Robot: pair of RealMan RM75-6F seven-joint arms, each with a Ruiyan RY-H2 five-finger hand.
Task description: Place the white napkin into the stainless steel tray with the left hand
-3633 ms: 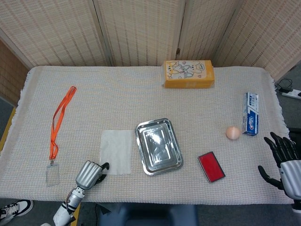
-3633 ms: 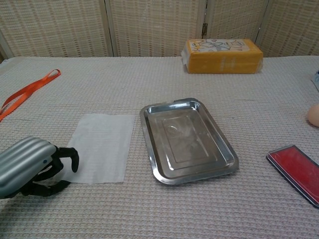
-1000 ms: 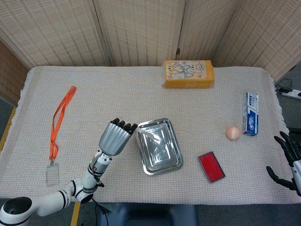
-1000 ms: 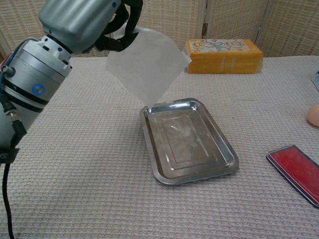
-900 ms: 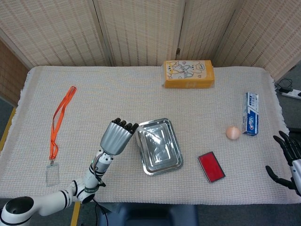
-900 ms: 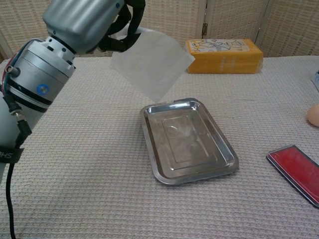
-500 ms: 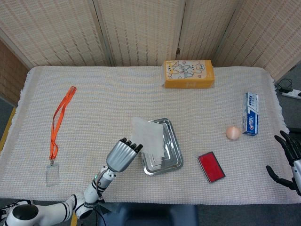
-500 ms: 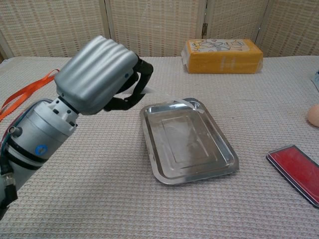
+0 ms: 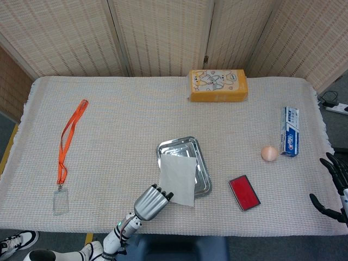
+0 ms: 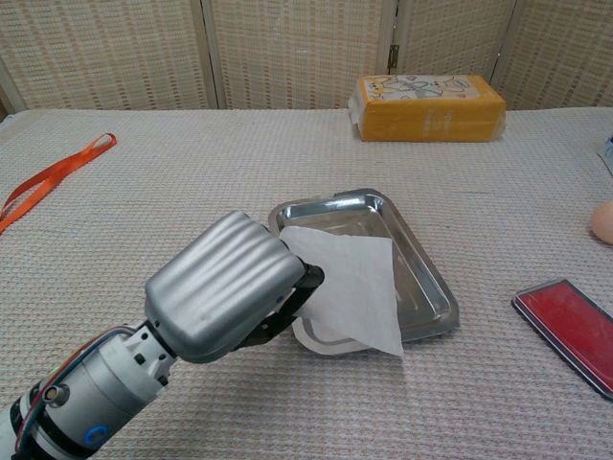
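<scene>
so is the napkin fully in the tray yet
Not fully. The white napkin lies spread over the stainless steel tray, its near corner overhanging the rim, left hand at its edge.

Two cameras, one high and one low, both facing the screen wall.

The head view looks steeply down from above the near edge, far enough to take in the whole surface [image 9: 109, 109], screens at 12 o'clock. The chest view sits low and close, looking down at a slant across the surface [image 10: 192, 172] toward 12 o'clock. Both share the tray [image 9: 179, 148] [image 10: 421, 264], the yellow pack [image 9: 217, 85] [image 10: 431, 107] and the orange strap [image 9: 69, 138] [image 10: 53, 177].
</scene>
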